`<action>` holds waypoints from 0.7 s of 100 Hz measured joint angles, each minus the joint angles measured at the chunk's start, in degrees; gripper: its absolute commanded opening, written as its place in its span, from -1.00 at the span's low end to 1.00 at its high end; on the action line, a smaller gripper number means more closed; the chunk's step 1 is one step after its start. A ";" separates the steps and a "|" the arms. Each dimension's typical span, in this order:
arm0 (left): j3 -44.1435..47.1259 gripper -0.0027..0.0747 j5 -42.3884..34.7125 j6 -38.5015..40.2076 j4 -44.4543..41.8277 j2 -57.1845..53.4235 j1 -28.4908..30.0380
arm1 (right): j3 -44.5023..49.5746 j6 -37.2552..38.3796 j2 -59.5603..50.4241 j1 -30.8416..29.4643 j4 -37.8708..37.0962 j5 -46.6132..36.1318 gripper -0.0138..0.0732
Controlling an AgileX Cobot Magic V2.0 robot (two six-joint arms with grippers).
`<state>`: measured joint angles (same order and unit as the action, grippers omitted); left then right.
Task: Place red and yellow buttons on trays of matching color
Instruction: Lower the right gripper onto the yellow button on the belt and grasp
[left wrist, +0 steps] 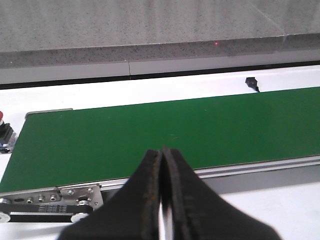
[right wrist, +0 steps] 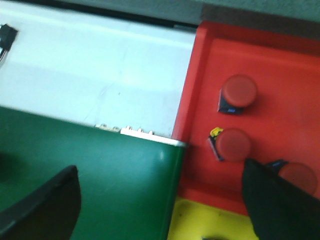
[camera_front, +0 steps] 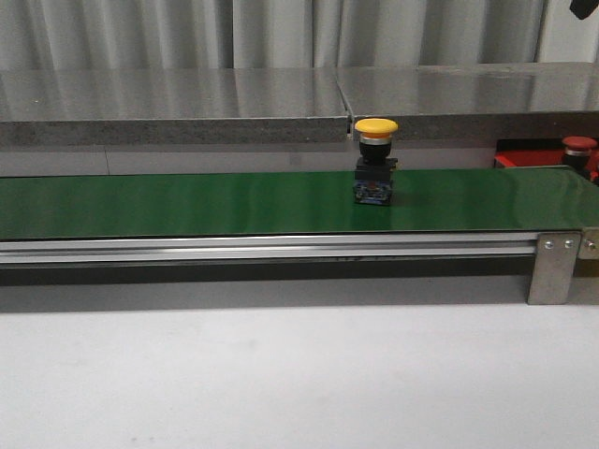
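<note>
A yellow button [camera_front: 375, 157] stands upright on the green belt [camera_front: 187, 204], right of its middle. In the front view a red button [camera_front: 578, 148] sits on the red tray [camera_front: 513, 157] past the belt's right end. The right wrist view shows the red tray [right wrist: 280, 60] holding three red buttons [right wrist: 239, 91] [right wrist: 234, 144] [right wrist: 298, 177], with the yellow tray [right wrist: 210, 220] beside it. My right gripper [right wrist: 160, 167] is open and empty, over the belt's end and the trays' edge. My left gripper [left wrist: 162, 150] is shut on nothing, at the belt's near edge.
A grey stone ledge [camera_front: 187, 103] runs behind the belt. The belt's aluminium rail and bracket [camera_front: 552, 267] line its front. A small black part [left wrist: 251, 82] lies on the white table beyond the belt. A red-capped item [left wrist: 2, 125] is cut off at the frame edge.
</note>
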<state>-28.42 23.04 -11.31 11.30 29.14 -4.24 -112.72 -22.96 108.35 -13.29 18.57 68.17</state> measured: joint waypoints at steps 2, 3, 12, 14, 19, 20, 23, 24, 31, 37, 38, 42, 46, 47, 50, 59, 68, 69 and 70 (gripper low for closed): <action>0.00 -0.98 0.00 0.00 0.00 0.00 0.00 | 0.96 -0.13 -0.67 0.13 0.00 0.38 0.80; 0.00 -0.98 0.00 0.00 0.00 0.00 0.00 | 1.29 -0.14 -0.90 0.13 0.00 0.40 0.80; 0.00 -0.98 0.00 0.00 0.00 0.00 0.00 | 6.21 -1.66 -3.74 0.96 0.00 1.35 0.80; 0.00 -0.98 0.00 0.00 0.00 0.00 0.00 | 7.47 -2.07 -4.37 1.22 0.15 1.46 0.80; 0.00 -0.98 0.00 0.00 0.00 0.00 0.00 | 10.41 -2.82 -5.77 1.71 0.37 1.46 0.80; 0.00 -0.98 0.00 0.00 0.00 0.00 0.00 | 11.26 -3.10 -6.10 1.82 0.49 1.46 0.80; 0.00 -0.98 0.00 0.00 0.00 0.00 0.00 | 12.88 -3.51 -6.79 2.26 0.76 1.46 0.80; 0.00 -0.98 0.00 0.00 0.00 0.00 0.00 | 13.27 -3.62 -6.95 2.36 0.92 1.46 0.80; 0.00 -0.98 0.00 0.00 0.00 0.00 0.00 | 16.92 -4.79 -8.27 3.44 1.53 1.46 0.80; 0.00 -0.98 0.00 0.00 0.00 0.00 0.00 | 19.75 -5.70 -9.00 4.60 1.76 1.46 0.80; 0.00 -0.98 0.00 0.00 0.00 0.00 0.00 | 20.04 -5.71 -9.01 4.74 1.76 1.46 0.80; 0.00 -0.98 0.00 0.00 0.00 0.00 0.00 | 21.67 -6.27 -9.15 5.58 1.79 1.35 0.80; 0.00 -0.98 0.00 0.00 0.00 0.00 0.00 | 23.15 -6.68 -9.24 6.48 1.89 1.03 0.80; 0.00 -0.98 0.00 0.00 0.00 0.00 0.00 | 23.40 -6.81 -9.24 6.64 1.89 0.95 0.80; 0.00 -0.98 0.00 0.00 0.00 0.00 0.00 | 24.35 -6.94 -9.24 7.23 1.89 0.51 0.80; 0.00 -0.98 0.00 0.00 0.00 0.00 0.00 | 26.82 -7.49 -9.24 9.25 1.89 -1.65 0.80; 0.00 -0.98 0.00 0.00 0.00 0.00 0.00 | 28.10 -7.99 -9.24 11.34 1.89 -4.39 0.80; 0.00 -0.98 0.00 0.00 0.00 0.00 0.00 | 28.26 -8.12 -9.24 11.66 1.89 -4.58 0.80; 0.00 -0.98 0.00 0.00 0.00 0.00 0.00 | 28.38 -8.10 -9.24 11.83 1.89 -4.97 0.80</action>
<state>-28.42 23.04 -11.31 11.30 29.14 -4.24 -84.35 -31.06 99.11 -1.47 20.45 63.21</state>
